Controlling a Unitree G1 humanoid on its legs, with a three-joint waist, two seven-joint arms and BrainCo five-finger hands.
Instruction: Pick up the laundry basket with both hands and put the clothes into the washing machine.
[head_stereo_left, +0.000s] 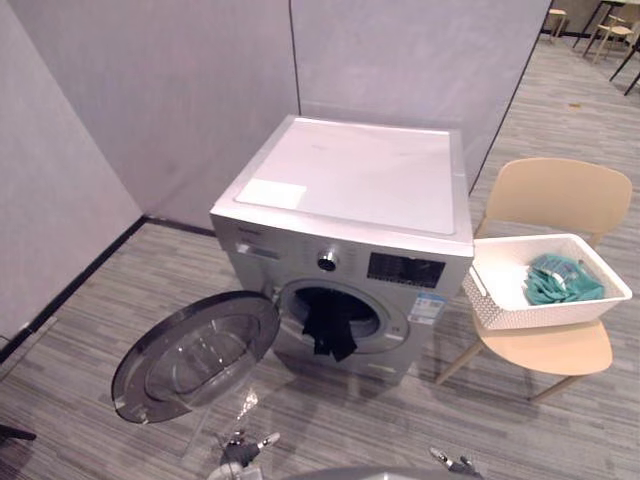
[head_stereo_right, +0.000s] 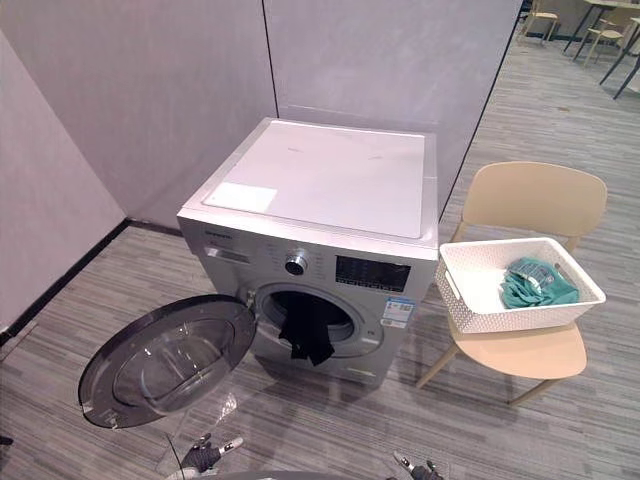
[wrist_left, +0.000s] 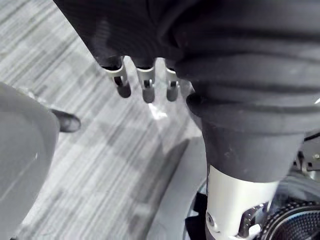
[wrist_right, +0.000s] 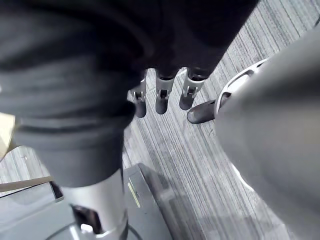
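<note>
Both arms hang down in front of the washing machine (head_stereo_left: 345, 225), apart from it and from each other. The left hand (head_stereo_left: 240, 452) is low before the machine's left front corner. Its fingers (wrist_left: 146, 86) hang in a loose, nearly straight row with the dark tips toward the floor, and they hold nothing. The right hand (head_stereo_left: 455, 463) is low before the machine's right front corner, and its fingers (wrist_right: 161, 98) are likewise relaxed and empty. On each wrist the dark ribbed cover reaches down to the base of the fingers.
</note>
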